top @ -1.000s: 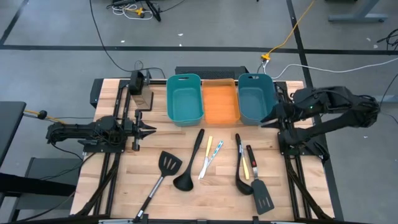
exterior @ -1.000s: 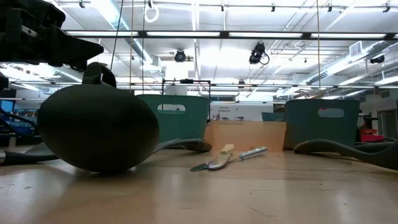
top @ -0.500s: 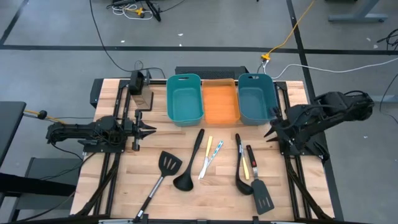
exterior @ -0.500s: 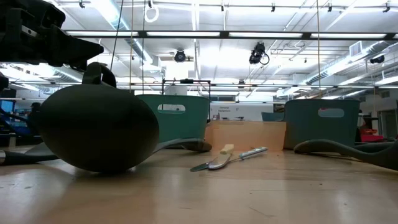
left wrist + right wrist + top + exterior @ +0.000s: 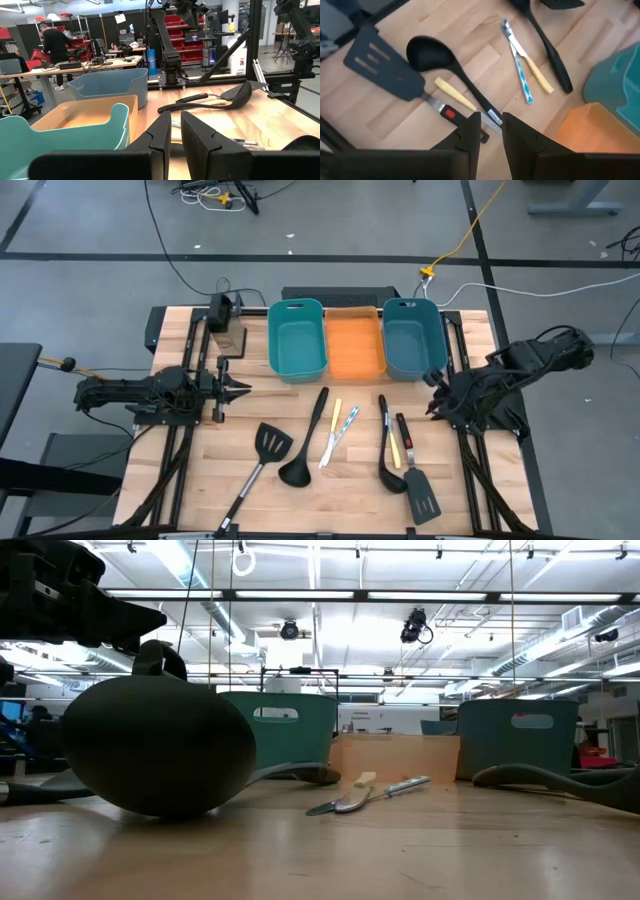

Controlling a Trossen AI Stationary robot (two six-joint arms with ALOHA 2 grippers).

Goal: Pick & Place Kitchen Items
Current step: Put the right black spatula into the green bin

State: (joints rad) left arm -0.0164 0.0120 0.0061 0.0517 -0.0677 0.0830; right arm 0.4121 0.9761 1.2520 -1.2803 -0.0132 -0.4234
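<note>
1. Left gripper (image 5: 244,390): mine, at the left-centre of the high view, well above the table (image 5: 300,515). Fingers (image 5: 162,135) stand a narrow slit apart with nothing between them.
2. Right gripper (image 5: 433,393): mine, at the right-centre of the high view, beside the table's right edge. Fingers (image 5: 470,132) stand slightly apart, nothing between them; my wrist camera looks down on the right-hand utensils.
3. Right spatula (image 5: 421,497): black, slotted, flat on the wood at the lower right of the high view, red mark on its handle.
4. Right ladle (image 5: 384,435): black, just left of that spatula, bowl toward the frame's bottom, handle running up.
5. Short yellow stick (image 5: 394,450): lying between those two handles.
6. Left spatula (image 5: 272,442): black, slotted, lower centre-left, handle slanting toward the bottom edge.
7. Left ladle (image 5: 310,430): just right of it, bowl low, handle slanting up and right. Its bowl fills the left of the low view.
8. Yellow-and-white stick (image 5: 331,433) and teal stick (image 5: 347,423): side by side at centre, between the two ladles.
9. Left teal bin (image 5: 272,340), orange bin (image 5: 354,313), right teal bin (image 5: 440,345): a touching row at upper centre, above all the utensils.
10. Person (image 5: 55,42): at a bench, upper left of the left wrist view.
</note>
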